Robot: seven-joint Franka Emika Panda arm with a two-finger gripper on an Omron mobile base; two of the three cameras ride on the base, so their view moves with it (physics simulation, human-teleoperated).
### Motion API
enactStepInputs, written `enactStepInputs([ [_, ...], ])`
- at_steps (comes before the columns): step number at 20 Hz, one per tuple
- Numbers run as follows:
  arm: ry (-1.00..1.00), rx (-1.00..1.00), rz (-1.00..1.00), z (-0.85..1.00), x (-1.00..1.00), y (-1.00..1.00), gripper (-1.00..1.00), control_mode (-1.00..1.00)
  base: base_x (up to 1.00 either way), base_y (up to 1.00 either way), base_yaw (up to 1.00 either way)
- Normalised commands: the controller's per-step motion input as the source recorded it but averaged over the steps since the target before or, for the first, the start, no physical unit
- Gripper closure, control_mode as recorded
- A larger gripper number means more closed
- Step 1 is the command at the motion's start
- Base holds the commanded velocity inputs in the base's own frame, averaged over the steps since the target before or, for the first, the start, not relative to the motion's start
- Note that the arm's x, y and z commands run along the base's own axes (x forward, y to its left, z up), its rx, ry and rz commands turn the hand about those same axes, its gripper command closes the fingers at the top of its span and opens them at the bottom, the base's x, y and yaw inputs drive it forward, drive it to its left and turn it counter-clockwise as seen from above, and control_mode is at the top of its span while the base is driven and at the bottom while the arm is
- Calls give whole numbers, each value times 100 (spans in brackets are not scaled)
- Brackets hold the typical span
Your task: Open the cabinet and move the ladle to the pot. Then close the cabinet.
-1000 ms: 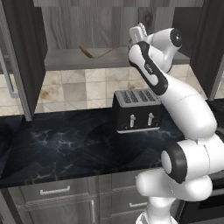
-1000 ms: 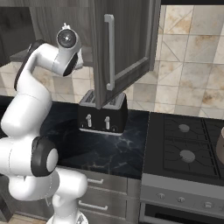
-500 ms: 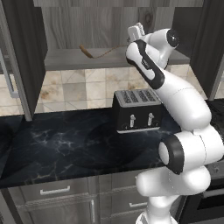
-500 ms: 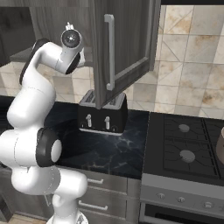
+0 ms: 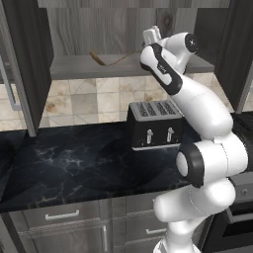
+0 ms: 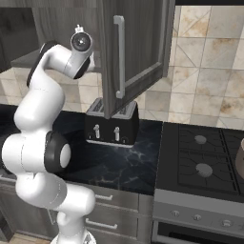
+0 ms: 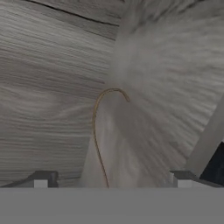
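The cabinet (image 5: 123, 22) stands open, its doors swung out at left and right, with one door (image 6: 138, 47) close in the right base view. On its pale shelf lies the ladle (image 5: 100, 59), brown bowl to the left and thin handle running right toward my hand. My gripper (image 5: 152, 35) is up at shelf height, just right of the handle's end. In the hand view the curved ladle handle (image 7: 98, 131) runs down between the fingertips (image 7: 41, 179), and my gripper (image 7: 111, 180) is open, holding nothing. An edge of the pot (image 6: 240, 159) shows on the stove at far right.
A dark four-slot toaster (image 5: 153, 123) sits on the black marble counter (image 5: 64, 163) under the shelf, right below my arm. The stove (image 6: 205, 157) is to the right. Drawer units with horizontal handles (image 5: 62, 216) run below the counter.
The hand has edged slightly left along the shelf toward the ladle handle. The jaws have stayed open and the ladle has not moved.
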Motion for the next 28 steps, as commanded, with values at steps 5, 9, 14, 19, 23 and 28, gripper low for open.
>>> enactStepInputs([
  [5, 3, 0, 0, -8, 23, 0, -100, -100, 0, 0, 0],
  [9, 2, 0, 0, -1, 30, 0, -100, -100, 0, 0, 0],
  [14, 0, 0, 0, -2, 24, 0, -100, -100, 0, 0, 0],
  [19, 0, 0, 0, -5, 26, 0, -100, -100, 0, 0, 0],
  [23, 0, 0, 0, -1, 28, 0, -100, -100, 0, 0, 0],
  [28, 0, 0, 0, 0, 30, 5, -100, -100, 0, 0, 0],
])
